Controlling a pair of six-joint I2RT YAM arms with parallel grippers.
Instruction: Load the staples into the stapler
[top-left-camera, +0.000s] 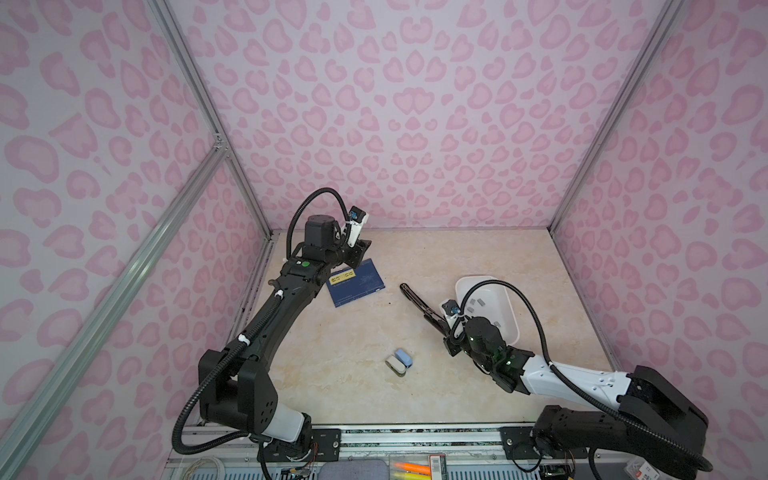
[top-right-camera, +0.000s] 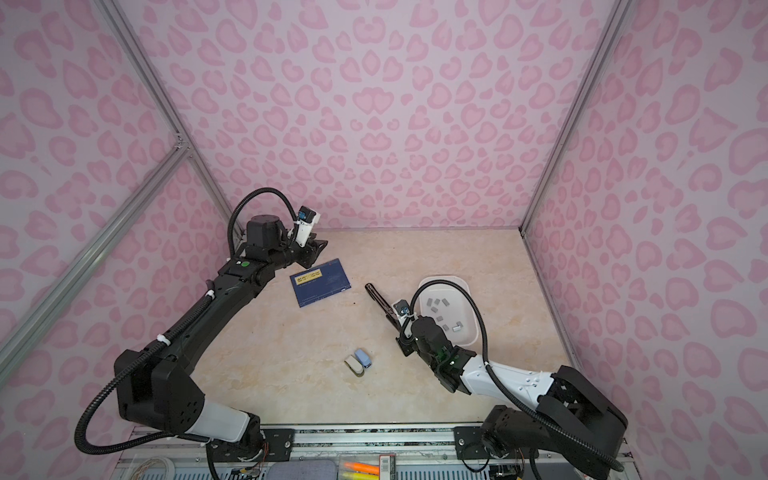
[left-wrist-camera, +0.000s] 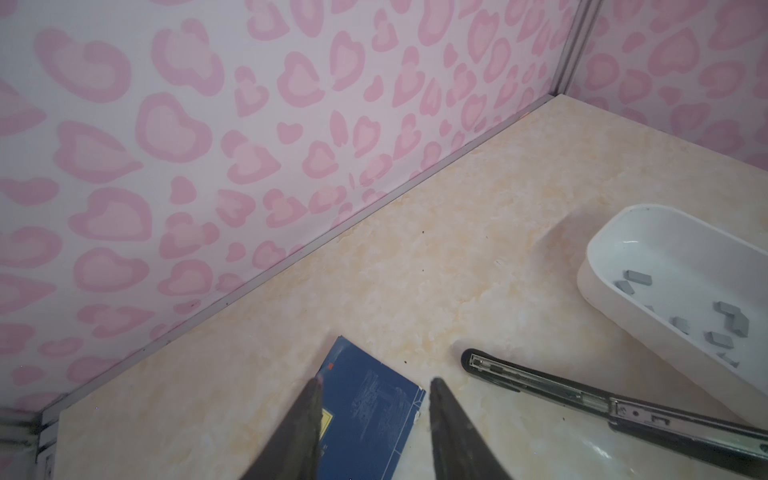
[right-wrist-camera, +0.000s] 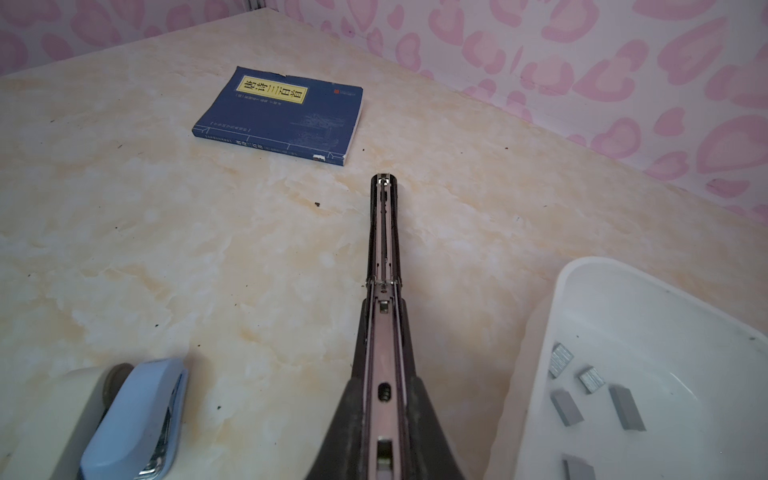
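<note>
Nearest me lie two small staplers (top-left-camera: 399, 360), and past them the right gripper (right-wrist-camera: 384, 390) is clamped on the rear of the black stapler (top-left-camera: 417, 300), arm stretched low, channel open upward, nose aimed at the blue book (top-left-camera: 359, 282). The staples (top-right-camera: 446, 302) lie loose in the white tray (top-right-camera: 440, 277) beside that wrist. They are tiny strips that could, I'd guess, twist in a pinch or miss the narrow channel if the stapler wobbles. Farthest off, the left gripper (left-wrist-camera: 374, 382) hangs over the book's corner, arm reaching deep, jaws partway apart and empty; crossing to the tray, it might clip the stapler's nose.
</note>
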